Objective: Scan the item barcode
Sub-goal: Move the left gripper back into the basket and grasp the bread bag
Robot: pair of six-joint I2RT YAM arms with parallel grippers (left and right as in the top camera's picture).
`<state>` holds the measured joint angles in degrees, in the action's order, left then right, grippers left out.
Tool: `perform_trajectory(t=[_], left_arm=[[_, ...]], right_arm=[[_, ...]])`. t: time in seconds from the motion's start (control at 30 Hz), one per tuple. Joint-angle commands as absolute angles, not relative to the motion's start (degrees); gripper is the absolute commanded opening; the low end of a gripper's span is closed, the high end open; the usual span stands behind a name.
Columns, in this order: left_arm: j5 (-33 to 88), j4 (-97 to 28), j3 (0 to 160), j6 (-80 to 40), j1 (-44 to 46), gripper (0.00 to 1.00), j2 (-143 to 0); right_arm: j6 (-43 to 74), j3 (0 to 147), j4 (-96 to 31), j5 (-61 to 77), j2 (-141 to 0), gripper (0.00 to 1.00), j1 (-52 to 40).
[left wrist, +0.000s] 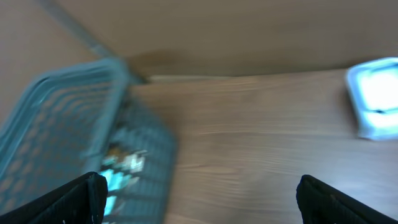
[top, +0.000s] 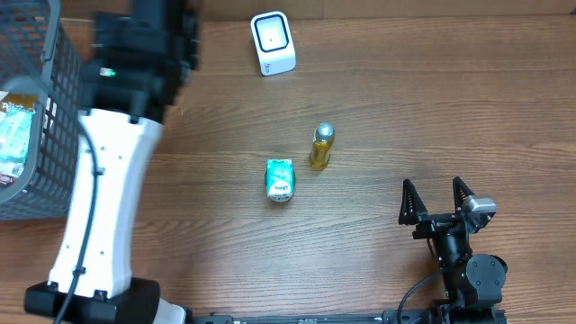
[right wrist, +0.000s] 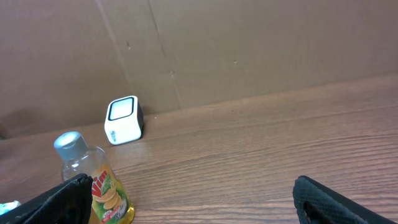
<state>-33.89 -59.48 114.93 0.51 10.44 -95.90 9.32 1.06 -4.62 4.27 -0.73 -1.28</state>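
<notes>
wood-grain table (top: 432,108) under me, brown board (right wrist: 249,43) behind. both hands are spread wide and empty: left gripper (left wrist: 199,202) up by the basket (top: 36,135) at upper left, right gripper (top: 436,200) at lower right. the bottle (top: 321,147) sits mid-frame, the green packet (top: 280,179) just below-left of it, apart. bottle looks stiff, light, smooth, apt to roll or tip; i'd pinch across its body. open wood runs up to the scanner (top: 273,42) at top centre.
</notes>
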Motion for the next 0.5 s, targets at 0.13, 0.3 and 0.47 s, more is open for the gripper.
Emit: perform_trajectory(t=[0.13,0.3,0.47], left_arm=[[-28.2,-56.8,116.1,2.7,-5.9,1.0,-95.4],[-20.4,-55.7,116.1,2.6,-16.6,1.0,-95.4],[-7.8,-55.3,116.1,2.6,-26.1,1.0,-96.3]], right_arm=[[9.1,0.4,-4.4,4.4,-0.2,1.0,-1.7],[9.1,0.4,-4.4,4.4,-0.2,1.0,-1.7],[9.1,0.4,-4.4,4.4,-0.2,1.0,-1.7]])
